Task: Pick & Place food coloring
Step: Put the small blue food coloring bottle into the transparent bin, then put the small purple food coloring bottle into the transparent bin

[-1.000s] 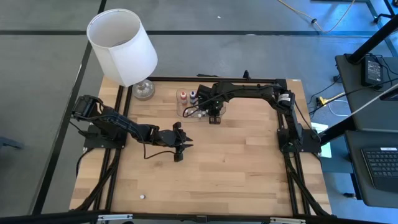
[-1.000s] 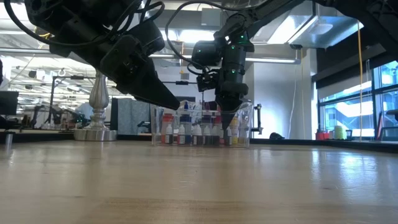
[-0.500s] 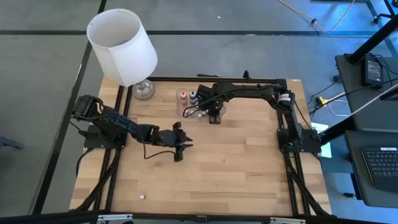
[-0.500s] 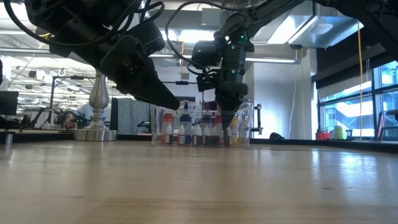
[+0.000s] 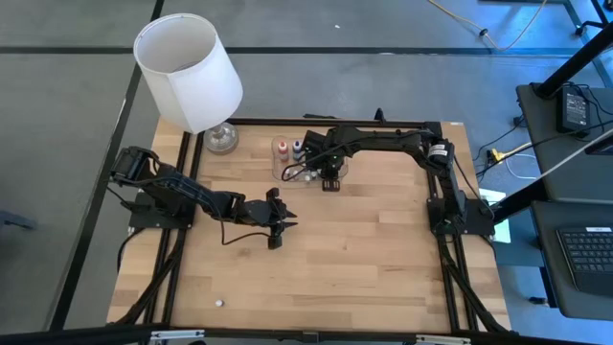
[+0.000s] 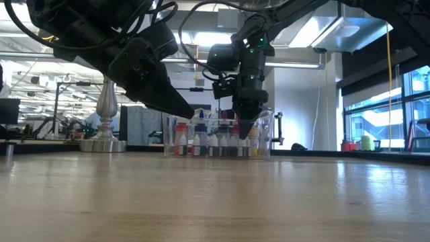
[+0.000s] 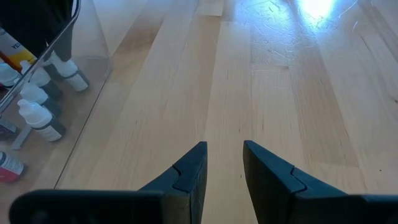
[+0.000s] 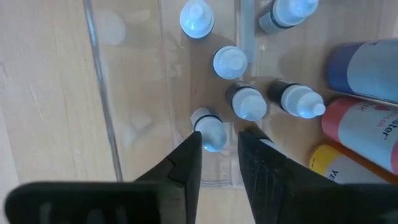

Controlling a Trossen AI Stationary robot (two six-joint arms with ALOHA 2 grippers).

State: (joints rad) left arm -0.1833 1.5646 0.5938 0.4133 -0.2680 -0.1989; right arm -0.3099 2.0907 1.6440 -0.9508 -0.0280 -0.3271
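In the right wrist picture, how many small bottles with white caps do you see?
6: one and another at the far edge, one in the middle, one beside a tilted one, one between the fingers. The end effector partly hides a possible seventh.

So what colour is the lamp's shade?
White lampshade, clearest in the high view.

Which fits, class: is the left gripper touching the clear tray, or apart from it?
Apart. The high view shows bare wood between the left gripper and the clear tray.
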